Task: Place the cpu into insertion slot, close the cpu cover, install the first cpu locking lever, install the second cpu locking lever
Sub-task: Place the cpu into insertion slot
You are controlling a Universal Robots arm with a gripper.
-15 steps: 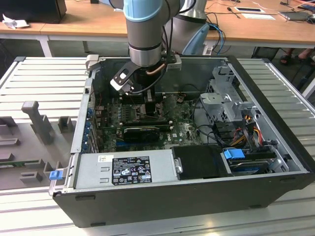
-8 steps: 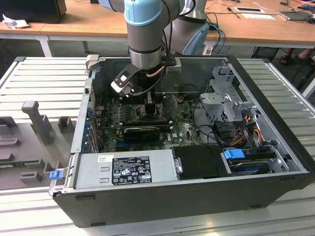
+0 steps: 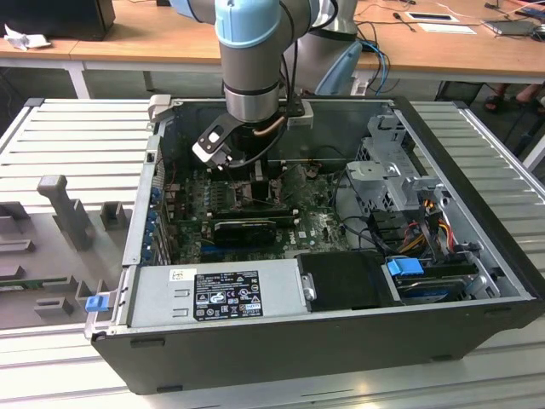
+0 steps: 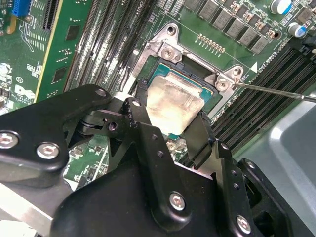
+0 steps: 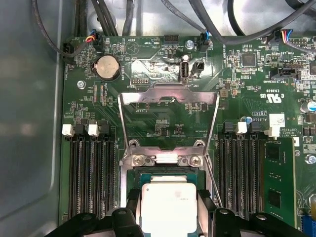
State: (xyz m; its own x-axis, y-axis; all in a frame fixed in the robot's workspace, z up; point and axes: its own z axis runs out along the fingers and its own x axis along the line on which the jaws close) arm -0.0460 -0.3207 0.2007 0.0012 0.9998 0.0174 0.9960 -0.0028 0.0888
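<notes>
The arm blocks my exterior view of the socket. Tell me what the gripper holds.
Observer: In the second wrist view the gripper is shut on the cpu, at two opposite edges.
Operator: Say where the chip sits.
Observer: Over the insertion slot; fully seated or not, I cannot tell.
Operator: Report the cover.
Observer: In the first wrist view the cpu cover is swung open, clear of the slot.

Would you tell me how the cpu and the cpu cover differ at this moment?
The cpu is a solid square with a dull silver top; the cover is an open frame, green board showing through its cut-out. The cpu lies flat over the slot, between the gripper's fingers; the cover is swung open, away from the slot. The cpu is smaller than the cover. Both are silver-grey metal.
</notes>
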